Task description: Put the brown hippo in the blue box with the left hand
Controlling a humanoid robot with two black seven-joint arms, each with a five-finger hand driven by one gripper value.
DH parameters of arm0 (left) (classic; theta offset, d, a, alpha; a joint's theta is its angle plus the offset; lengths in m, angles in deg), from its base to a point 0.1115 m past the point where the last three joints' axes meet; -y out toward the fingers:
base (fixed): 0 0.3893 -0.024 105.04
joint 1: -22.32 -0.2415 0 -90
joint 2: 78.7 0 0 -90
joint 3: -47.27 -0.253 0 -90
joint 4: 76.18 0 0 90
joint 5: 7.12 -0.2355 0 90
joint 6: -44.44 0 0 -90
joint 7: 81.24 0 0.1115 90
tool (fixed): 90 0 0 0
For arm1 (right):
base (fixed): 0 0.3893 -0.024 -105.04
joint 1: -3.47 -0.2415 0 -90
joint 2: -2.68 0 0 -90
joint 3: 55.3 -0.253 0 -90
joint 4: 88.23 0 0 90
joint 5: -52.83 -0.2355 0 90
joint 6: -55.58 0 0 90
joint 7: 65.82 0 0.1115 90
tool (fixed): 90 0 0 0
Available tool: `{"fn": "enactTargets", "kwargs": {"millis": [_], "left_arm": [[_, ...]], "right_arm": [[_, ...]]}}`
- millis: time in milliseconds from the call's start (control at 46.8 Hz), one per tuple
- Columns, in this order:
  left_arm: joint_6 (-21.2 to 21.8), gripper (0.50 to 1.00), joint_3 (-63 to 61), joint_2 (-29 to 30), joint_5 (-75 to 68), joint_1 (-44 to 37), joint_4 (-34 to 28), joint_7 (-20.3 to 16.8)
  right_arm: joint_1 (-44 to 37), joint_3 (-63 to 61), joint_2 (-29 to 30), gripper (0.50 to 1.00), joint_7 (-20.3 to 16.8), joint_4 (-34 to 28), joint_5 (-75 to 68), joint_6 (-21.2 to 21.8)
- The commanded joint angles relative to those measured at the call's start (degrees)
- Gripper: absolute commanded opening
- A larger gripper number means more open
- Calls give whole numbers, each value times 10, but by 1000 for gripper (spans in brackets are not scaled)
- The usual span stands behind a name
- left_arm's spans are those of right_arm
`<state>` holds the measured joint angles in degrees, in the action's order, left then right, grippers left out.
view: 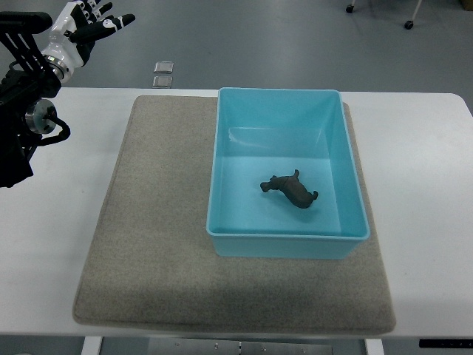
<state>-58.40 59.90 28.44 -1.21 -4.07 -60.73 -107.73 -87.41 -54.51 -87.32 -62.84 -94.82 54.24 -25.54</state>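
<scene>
grey felt mat nearest, lying flat on the white surface, its front edge close to the surface's near edge. blue box sits on the mat's right half, open top, long side running near to far, right wall about level with the mat's right edge. brown hippo is inside the box, on its floor, a bit nearer than centre and slightly right, lying on its side with legs sticking out, head end toward the left. not touching any wall. nothing else in the box.

left arm comes in at the upper left edge, dark joints and cabling over the surface's left side. left hand is raised beyond the surface's far edge at top left, well apart from the box. fingers spread and relaxed, pointing right, holding nothing.

far side: grey floor, two small square floor plates just past the surface edge, caster wheels at top right.
</scene>
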Motion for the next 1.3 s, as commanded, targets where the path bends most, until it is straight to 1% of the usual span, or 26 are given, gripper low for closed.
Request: {"fn": "enactTargets", "kwargs": {"millis": [0,150,364,706,1048,1219,1283], "left_arm": [[0,996,-1,0,29,-1,0,0],[0,996,8,-2,52,-4,2,2],[-1,996,83,-2,55,-23,8,7],[-2,996,88,-4,55,-24,10,8],[-2,996,124,-9,56,-37,12,9],[-1,996,143,-14,56,-57,25,12],[0,996,150,-14,56,-65,32,20]], "right_arm": [[0,0,0,936,0,0,0,0],[0,0,0,936,0,0,0,0],[0,0,0,936,0,0,0,0],[0,0,0,936,0,0,0,0],[0,0,0,936,0,0,0,0],[0,0,0,936,0,0,0,0],[0,0,0,936,0,0,0,0]]}}
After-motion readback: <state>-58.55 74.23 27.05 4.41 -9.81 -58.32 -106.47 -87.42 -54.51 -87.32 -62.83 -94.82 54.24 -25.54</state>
